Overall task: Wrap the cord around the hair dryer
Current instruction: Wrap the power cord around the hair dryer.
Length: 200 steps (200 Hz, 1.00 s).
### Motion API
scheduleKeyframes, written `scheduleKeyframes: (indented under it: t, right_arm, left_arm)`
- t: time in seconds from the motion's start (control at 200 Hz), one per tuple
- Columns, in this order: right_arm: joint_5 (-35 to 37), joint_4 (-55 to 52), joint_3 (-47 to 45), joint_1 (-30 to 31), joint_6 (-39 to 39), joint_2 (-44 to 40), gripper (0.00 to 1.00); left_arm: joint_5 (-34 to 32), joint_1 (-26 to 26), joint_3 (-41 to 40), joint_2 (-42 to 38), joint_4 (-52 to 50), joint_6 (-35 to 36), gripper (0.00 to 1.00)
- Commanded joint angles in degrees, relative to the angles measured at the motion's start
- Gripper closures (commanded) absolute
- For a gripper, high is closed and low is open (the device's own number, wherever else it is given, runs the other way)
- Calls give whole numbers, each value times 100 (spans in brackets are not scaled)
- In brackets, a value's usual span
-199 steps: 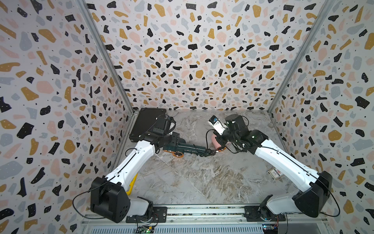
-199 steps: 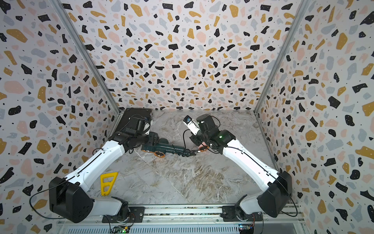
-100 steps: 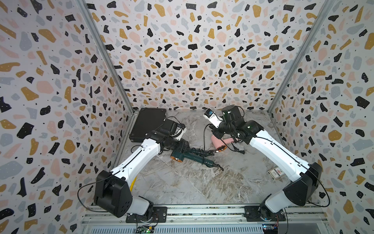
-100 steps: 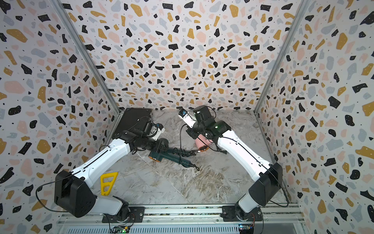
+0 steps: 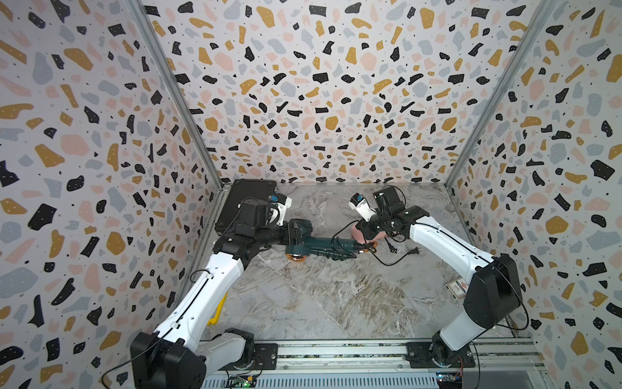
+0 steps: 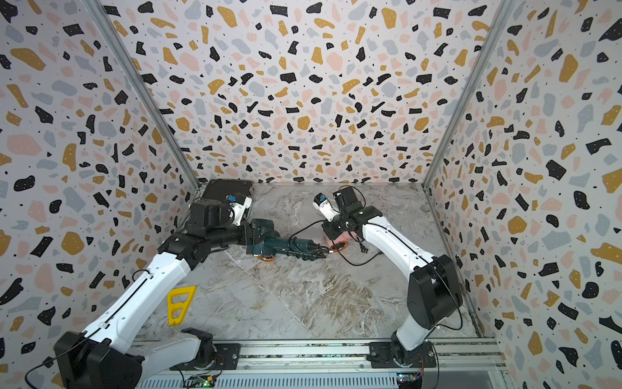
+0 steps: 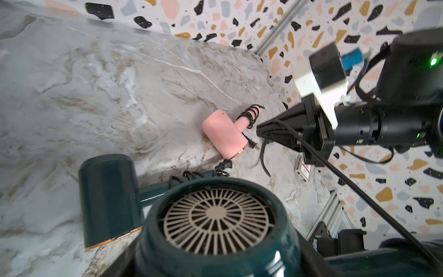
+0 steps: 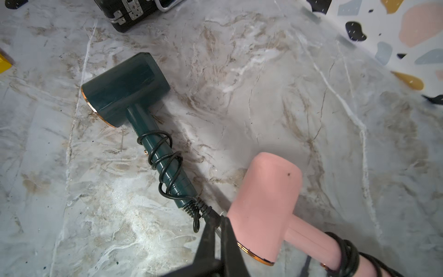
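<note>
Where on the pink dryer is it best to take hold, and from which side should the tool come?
Probably the bare stretch of handle next to the barrel, from above, jaws across it. The pink dryer lies flat on the table; the barrel looks wide, and cord coils cover the rest of the handle.

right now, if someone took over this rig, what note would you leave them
Left gripper: shut on a green dryer, held off the table.
Right gripper: shut on its cord, which runs straight back toward that dryer; the plug end seems to trail on the table.
Done: the other green dryer and the pink dryer lie with cords coiled round their handles.
Left: wind the held cord round the held dryer's handle, then set it down.
</note>
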Motion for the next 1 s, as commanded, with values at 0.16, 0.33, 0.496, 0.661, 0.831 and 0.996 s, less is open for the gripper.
scheduleKeyframes:
  t: [0.16, 0.33, 0.496, 0.661, 0.831, 0.996]
  right_arm:
    - [-472, 981, -1098, -142, 881, -422, 100]
    - [-456, 1406, -1682, -91, 1203, -636, 100]
    - [-82, 1421, -2033, 249, 1257, -825, 100]
    - [703, 961, -2125, 887, 1179, -1110, 100]
    - [1452, 407, -1778, 1568, 985, -1459, 100]
    - [1467, 47, -1258, 1816, 772, -1418, 100]
  left_arm:
    - [227, 511, -843, -386, 2205, -1874, 100]
    - [-173, 744, -1166, -166, 2998, -2768, 100]
    - [-1105, 743, -1193, -6, 2650, -3032, 100]
    - [-2474, 689, -1122, -34, 1728, -2492, 100]
    - [-4234, 240, -1007, -24, 987, -1973, 100]
    - [-5009, -241, -770, 293, 770, -1532, 100]
